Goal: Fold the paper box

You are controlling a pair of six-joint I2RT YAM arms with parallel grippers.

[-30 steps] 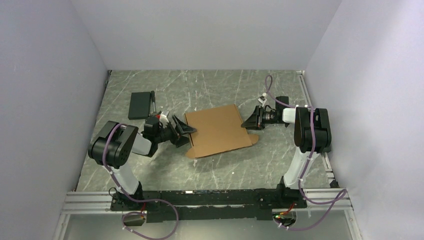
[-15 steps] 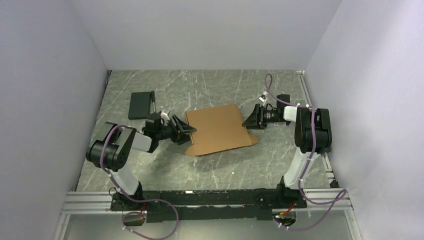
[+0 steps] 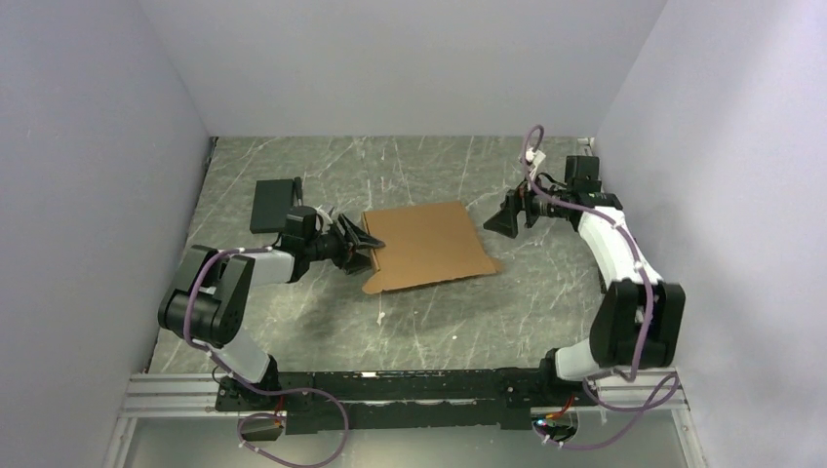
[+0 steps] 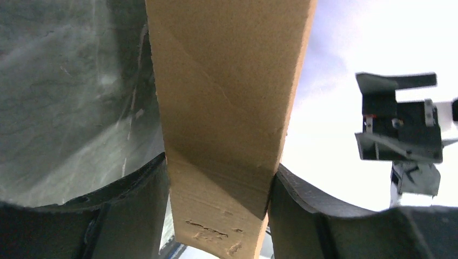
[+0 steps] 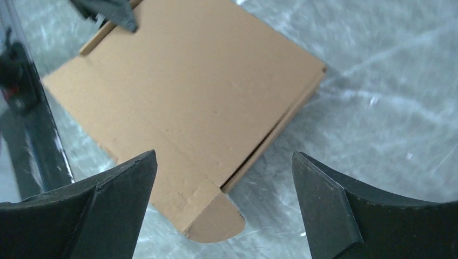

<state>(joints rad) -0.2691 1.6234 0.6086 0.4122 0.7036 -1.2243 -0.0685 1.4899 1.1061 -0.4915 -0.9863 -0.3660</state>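
Left gripper [image 3: 359, 244]: mine is clamped on the left edge of the paper box [image 3: 424, 244]; in my left wrist view both fingers [image 4: 135, 210] press the two faces of a brown cardboard strip standing between them
Right gripper [image 3: 504, 216]: my jaws are spread wide and hold nothing; it hangs just off the box's far right corner, apart from the cardboard
Paper box: mid-table between my two arms, broad brown face up; a shadow runs along its near edge
Rounded tab [image 5: 216, 221]: sticks out at the box corner nearest my right wrist camera
Table [image 3: 439, 322]: grey marbled top
Black flat block [image 3: 273, 203]: far left, beyond my left gripper, apart from the box
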